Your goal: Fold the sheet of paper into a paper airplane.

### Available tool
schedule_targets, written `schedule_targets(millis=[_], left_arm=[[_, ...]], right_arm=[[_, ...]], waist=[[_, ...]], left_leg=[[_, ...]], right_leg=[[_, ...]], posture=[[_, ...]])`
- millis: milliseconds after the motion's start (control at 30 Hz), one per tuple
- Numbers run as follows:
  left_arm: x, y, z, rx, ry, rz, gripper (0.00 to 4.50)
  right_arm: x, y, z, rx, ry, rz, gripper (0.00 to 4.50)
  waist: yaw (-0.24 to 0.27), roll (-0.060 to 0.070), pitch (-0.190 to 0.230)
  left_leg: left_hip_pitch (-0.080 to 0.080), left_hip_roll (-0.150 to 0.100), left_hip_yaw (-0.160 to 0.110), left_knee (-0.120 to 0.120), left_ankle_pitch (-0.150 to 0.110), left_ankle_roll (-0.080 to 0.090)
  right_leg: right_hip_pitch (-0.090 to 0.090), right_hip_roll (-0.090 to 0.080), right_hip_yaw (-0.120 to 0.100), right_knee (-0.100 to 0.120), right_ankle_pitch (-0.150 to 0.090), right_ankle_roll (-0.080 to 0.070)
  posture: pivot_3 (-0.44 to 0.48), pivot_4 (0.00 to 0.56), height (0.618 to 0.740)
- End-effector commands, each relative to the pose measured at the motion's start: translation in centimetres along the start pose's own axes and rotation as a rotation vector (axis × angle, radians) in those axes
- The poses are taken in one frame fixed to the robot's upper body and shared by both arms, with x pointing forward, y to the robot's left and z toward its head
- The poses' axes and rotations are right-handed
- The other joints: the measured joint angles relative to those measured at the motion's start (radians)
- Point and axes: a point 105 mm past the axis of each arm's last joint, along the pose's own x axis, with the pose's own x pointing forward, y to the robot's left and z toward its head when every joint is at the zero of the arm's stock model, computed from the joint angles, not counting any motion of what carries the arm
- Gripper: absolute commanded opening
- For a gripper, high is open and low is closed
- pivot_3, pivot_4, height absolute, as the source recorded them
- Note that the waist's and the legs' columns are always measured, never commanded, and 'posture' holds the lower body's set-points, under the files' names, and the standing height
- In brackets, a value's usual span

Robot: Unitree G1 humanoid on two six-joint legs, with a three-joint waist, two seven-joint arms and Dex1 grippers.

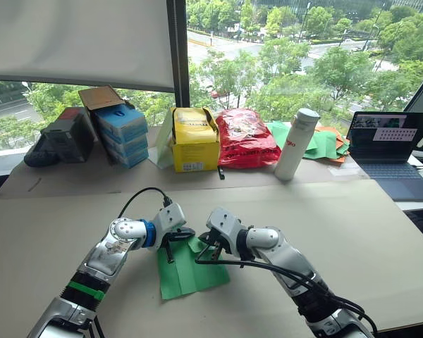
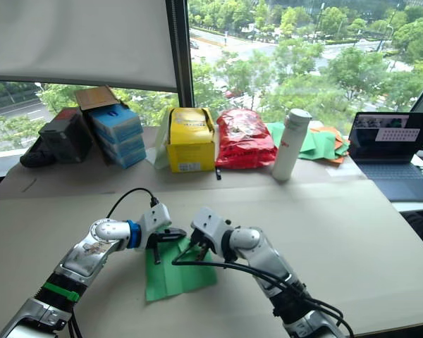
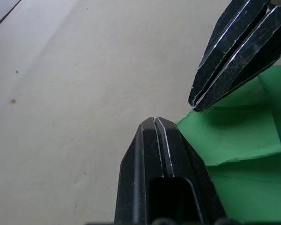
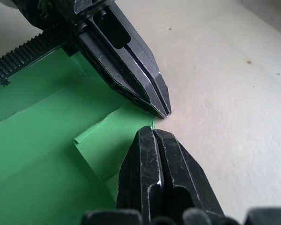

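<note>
The sheet of paper (image 1: pixel 187 274) is bright green and lies flat on the tan table just in front of me. It has crease lines, and a small flap (image 4: pixel 112 140) is folded over at its far edge. My left gripper (image 1: pixel 185 233) is shut, and its tip (image 4: pixel 165 112) rests at the paper's far corner. My right gripper (image 1: pixel 209 244) is also shut and hovers over that same corner (image 3: pixel 194 104), a finger-width from the left one. I see no paper between either pair of fingers.
Along the table's far side stand blue boxes (image 1: pixel 123 134), a yellow box (image 1: pixel 194 139), a red bag (image 1: pixel 243 137), a white bottle (image 1: pixel 296 144) and a heap of green and orange sheets (image 1: pixel 324 144). A laptop (image 1: pixel 391 151) sits at the far right.
</note>
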Motion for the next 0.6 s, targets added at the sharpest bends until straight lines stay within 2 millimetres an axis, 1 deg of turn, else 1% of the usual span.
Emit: schedule_targets(millis=[33,233,367,600], left_arm=[[-0.1,-0.2,-1.9,-0.025,0.071,0.011,0.00],[-0.1,-0.3,-1.9,-0.025,0.071,0.015,0.00],[-0.2,-0.2,-1.9,-0.022,0.071,0.018,0.00],[-0.2,-0.3,-1.9,-0.019,0.071,0.017,0.00]], right_arm=[[0.4,0.1,0.9,-0.032,-0.029,-0.001,0.03],[1.2,0.2,0.0,-0.023,0.027,0.002,0.03],[1.6,0.0,-1.6,0.016,0.107,-0.006,0.03],[1.5,1.1,-3.7,0.078,0.214,0.043,0.03]], waist=[[0.000,0.000,0.000],[-0.001,0.000,0.000],[-0.002,0.000,0.000],[-0.002,0.000,0.000]], left_leg=[[0.000,0.000,0.000,0.000,0.000,0.000],[0.000,0.000,0.000,0.000,0.000,0.000],[0.001,0.000,0.000,0.000,0.000,0.000],[0.002,0.000,0.000,0.000,0.000,0.000]], right_leg=[[0.000,0.000,0.000,0.000,0.000,0.000],[0.000,0.000,0.000,0.000,0.000,0.000],[0.000,0.000,0.000,0.000,0.000,0.000],[0.001,0.000,0.000,0.000,0.000,0.000]], posture=[[0.000,0.150,0.740],[0.000,0.150,0.740],[0.000,0.150,0.740],[0.000,0.150,0.740]])
